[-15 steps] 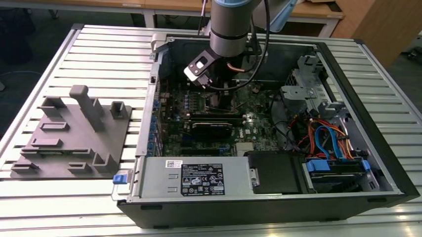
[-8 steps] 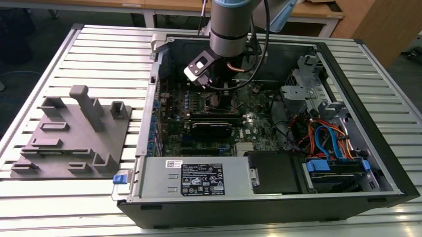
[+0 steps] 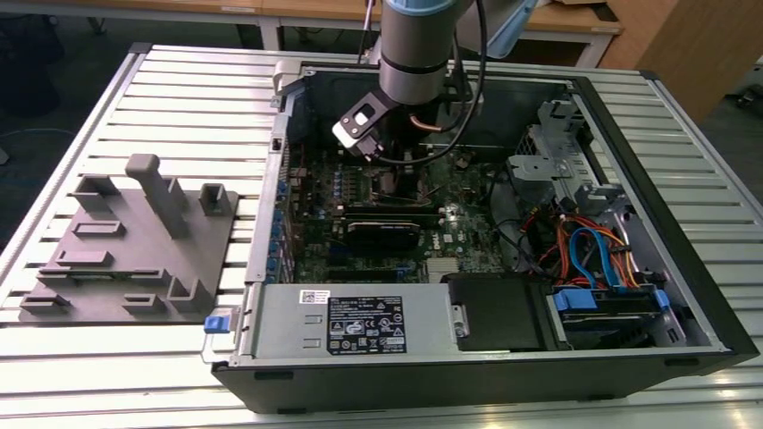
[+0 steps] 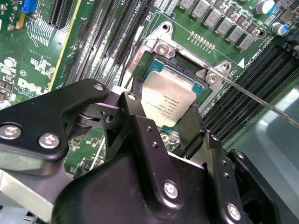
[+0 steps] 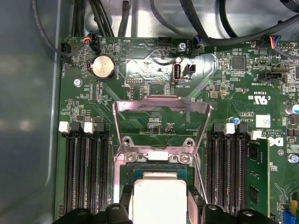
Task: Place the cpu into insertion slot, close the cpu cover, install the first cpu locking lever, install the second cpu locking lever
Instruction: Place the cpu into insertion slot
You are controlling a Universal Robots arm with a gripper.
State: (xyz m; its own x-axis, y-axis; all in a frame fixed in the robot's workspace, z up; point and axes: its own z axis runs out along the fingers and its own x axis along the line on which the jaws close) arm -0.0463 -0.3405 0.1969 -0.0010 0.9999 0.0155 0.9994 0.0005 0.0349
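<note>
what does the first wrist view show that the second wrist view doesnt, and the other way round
First wrist view, not the second: the silvery metal cpu cover frame raised open and a round silver coin battery. Second wrist view, not the first: a row of small grey square components. Both: the black end effector closed on the silver-grey square cpu at the silver-rimmed square insertion slot.

One cpu, one slot right under it, one cover flipped up at the slot's edge. Four white latches, two either side of the slot. One coin battery out past the slot's hinge side. One gripper, two fingers.
</note>
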